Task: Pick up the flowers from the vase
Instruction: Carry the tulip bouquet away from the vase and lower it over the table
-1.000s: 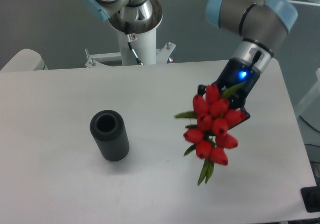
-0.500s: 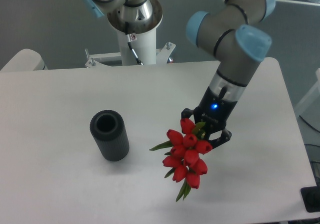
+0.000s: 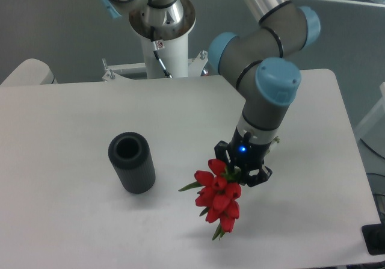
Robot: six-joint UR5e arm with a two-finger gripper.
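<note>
Flowers out of the vase, held over the white desk.

The end effector [image 3: 243, 171] is closed around the leafy end of the flowers [image 3: 218, 198], whose red buds hang down and to the left above the desk [image 3: 72, 221] (whether the lowest tip touches the surface cannot be told). The vase [image 3: 132, 162] stands upright well to the left of the bunch, its round mouth showing dark, with nothing between the two. A small blue light glows on the arm's wrist. The white arm pedestal [image 3: 163, 47] rises behind the desk's far edge. No writing or labels are readable.
</note>
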